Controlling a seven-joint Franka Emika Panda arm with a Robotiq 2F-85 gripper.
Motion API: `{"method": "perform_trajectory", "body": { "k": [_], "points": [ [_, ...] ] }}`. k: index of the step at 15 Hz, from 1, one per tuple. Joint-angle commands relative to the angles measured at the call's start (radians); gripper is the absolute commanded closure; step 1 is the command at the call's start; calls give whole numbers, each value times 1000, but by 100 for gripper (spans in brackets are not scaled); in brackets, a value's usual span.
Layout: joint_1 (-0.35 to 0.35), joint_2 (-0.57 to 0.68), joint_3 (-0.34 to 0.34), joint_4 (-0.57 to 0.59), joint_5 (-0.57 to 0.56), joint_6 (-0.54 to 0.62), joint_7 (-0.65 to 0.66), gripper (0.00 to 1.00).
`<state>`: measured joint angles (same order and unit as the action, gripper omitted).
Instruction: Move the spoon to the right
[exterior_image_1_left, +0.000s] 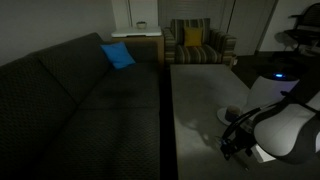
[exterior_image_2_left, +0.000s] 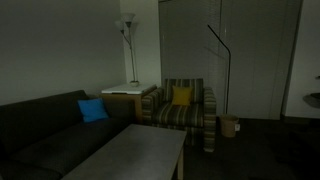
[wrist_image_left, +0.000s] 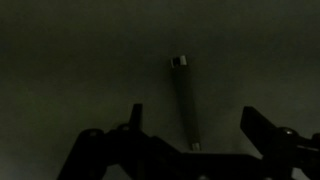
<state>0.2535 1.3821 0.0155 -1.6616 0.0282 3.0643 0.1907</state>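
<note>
In the wrist view a thin grey metal spoon (wrist_image_left: 186, 103) lies on the dim table surface, its handle running from top centre down toward my gripper. My gripper (wrist_image_left: 192, 128) is open, its two dark fingers spread wide on either side of the spoon's lower end, a little above it and not touching. In an exterior view the gripper (exterior_image_1_left: 236, 140) hangs low over the near right part of the grey table (exterior_image_1_left: 195, 100). The spoon itself cannot be made out in either exterior view.
A dark sofa (exterior_image_1_left: 70, 100) with a blue cushion (exterior_image_1_left: 117, 55) runs along the table's side. A striped armchair (exterior_image_1_left: 195, 45) with a yellow cushion stands at the far end. A white round object (exterior_image_1_left: 232, 115) lies on the table near the gripper.
</note>
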Motion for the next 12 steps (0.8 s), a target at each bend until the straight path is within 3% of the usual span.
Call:
{"method": "perform_trajectory", "body": {
  "k": [1, 2, 4, 12],
  "points": [
    [7, 10, -8, 19, 8, -13, -19, 0],
    [11, 19, -14, 35, 4, -30, -22, 0],
    [-48, 47, 35, 87, -35, -117, -102, 0],
    [-18, 127, 14, 253, -76, -298, -138, 0]
  ]
}}
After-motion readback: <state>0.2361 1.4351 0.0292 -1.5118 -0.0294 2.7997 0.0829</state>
